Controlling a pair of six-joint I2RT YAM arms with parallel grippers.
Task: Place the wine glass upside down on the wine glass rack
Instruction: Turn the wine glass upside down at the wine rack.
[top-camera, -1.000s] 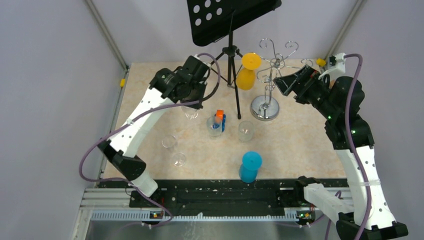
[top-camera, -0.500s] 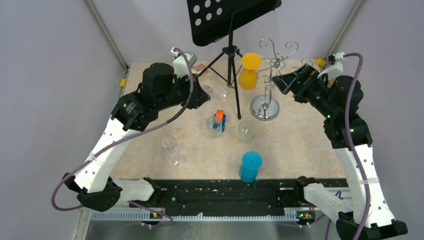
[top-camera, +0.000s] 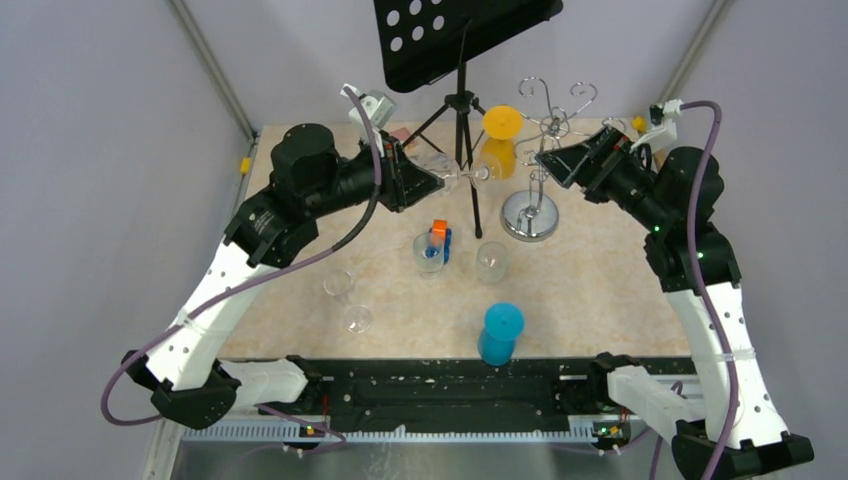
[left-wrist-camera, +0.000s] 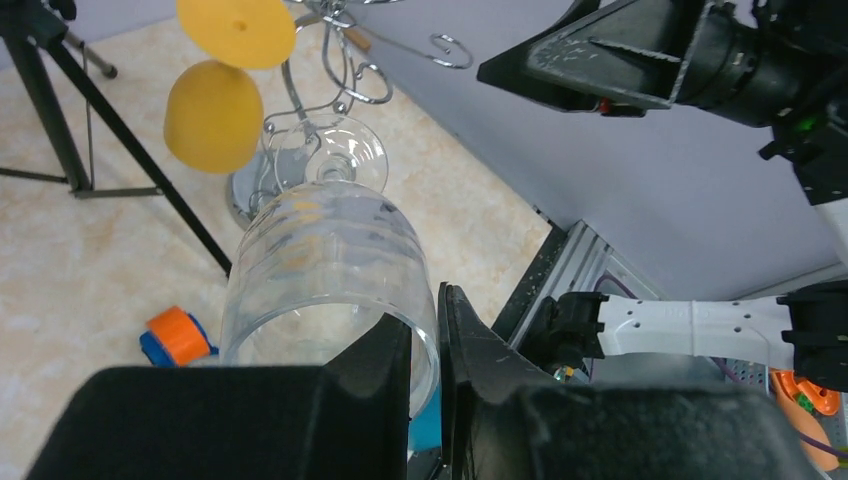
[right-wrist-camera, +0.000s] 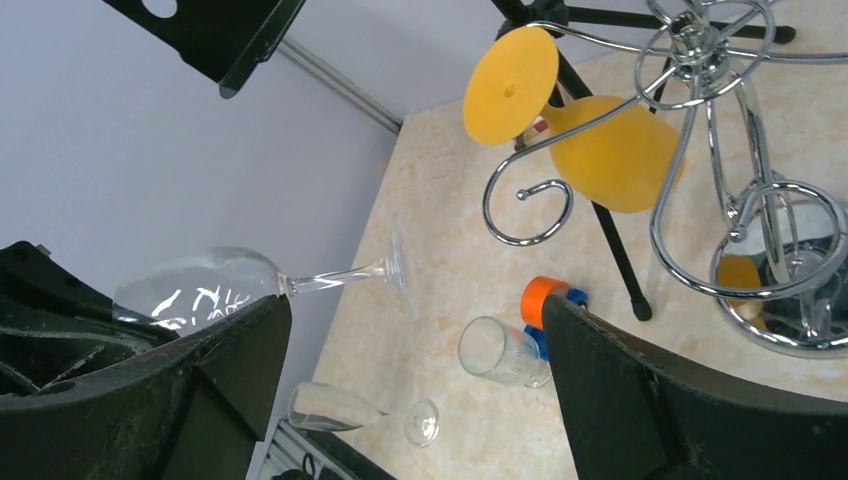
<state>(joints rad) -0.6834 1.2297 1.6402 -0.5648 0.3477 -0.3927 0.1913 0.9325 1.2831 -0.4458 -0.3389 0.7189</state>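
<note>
My left gripper (top-camera: 425, 182) is shut on the rim of a clear wine glass (top-camera: 455, 176). It holds the glass on its side in the air, foot pointing at the chrome wine glass rack (top-camera: 541, 150). In the left wrist view one finger is inside the bowl and one outside, at the gripper (left-wrist-camera: 425, 340), with the glass (left-wrist-camera: 330, 240) aimed at the rack (left-wrist-camera: 345, 75). An orange wine glass (top-camera: 497, 152) hangs upside down on the rack. My right gripper (top-camera: 560, 160) is open and empty beside the rack's top. The right wrist view shows the gripper (right-wrist-camera: 415, 370), the clear glass (right-wrist-camera: 215, 290) and the rack (right-wrist-camera: 700, 150).
A black music stand (top-camera: 460, 40) on a tripod stands just left of the rack. On the table are a blue cup (top-camera: 500, 335), a small glass (top-camera: 491, 262), a glass beside an orange and blue item (top-camera: 432, 248), and one clear wine glass at the left.
My left arm has lifted the clear wine glass higher, turned it on its side and carried it right toward the rack. The right gripper has shifted slightly.
</note>
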